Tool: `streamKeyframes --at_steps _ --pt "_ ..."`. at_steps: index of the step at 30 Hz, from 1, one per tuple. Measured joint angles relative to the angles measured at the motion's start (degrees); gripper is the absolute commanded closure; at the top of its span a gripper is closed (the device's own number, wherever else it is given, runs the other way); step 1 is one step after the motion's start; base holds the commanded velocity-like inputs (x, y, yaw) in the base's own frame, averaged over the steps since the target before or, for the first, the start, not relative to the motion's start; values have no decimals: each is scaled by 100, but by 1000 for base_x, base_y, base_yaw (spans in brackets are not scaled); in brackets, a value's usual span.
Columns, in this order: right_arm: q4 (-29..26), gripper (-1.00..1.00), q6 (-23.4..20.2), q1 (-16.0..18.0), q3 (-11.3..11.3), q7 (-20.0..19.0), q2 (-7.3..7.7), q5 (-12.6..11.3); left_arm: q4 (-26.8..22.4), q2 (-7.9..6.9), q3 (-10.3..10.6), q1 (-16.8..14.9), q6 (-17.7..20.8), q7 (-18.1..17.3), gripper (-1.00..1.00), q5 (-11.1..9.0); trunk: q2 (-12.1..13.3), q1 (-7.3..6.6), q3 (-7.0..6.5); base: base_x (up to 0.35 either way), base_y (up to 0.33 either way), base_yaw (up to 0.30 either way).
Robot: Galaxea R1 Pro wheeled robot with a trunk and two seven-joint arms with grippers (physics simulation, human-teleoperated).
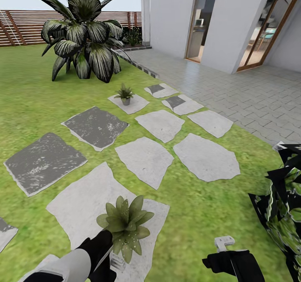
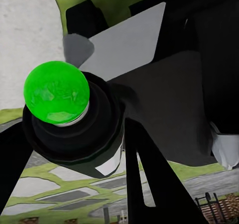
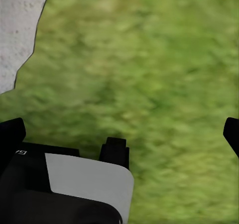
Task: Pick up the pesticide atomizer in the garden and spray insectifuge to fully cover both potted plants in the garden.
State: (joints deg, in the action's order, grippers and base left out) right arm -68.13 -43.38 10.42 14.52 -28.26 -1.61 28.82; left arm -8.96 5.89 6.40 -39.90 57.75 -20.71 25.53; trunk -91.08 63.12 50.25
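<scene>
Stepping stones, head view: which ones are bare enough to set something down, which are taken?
Bare: the two dark slabs on the left, and the pale stones mid-lawn. Taken: the far stone under the small potted plant; the near stone is crowded by the nearer plant and left arm.

Daylight is falling evenly over a green lawn [image 1: 37, 102] where grey and white stepping stones [image 1: 144, 160] are lying scattered. A brown slatted fence [image 1: 25, 25] is running along the back, a grey brick patio [image 1: 251, 94] is stretching toward white walls [image 1: 169, 16] and wood-framed glass doors [image 1: 263, 27].
</scene>
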Motion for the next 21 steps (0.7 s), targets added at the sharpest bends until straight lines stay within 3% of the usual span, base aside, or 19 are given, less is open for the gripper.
streamKeyframes --at_steps 11,21 --pt "0 -100 -1 0 0 0 -1 1 -11 -1 -6 -57 7 -3 100 1 0 0 0 0 0 0" --pt "0 -100 -2 0 0 0 0 2 -1 -26 77 -500 14 6 100 13 0 0 0 0 0 0"
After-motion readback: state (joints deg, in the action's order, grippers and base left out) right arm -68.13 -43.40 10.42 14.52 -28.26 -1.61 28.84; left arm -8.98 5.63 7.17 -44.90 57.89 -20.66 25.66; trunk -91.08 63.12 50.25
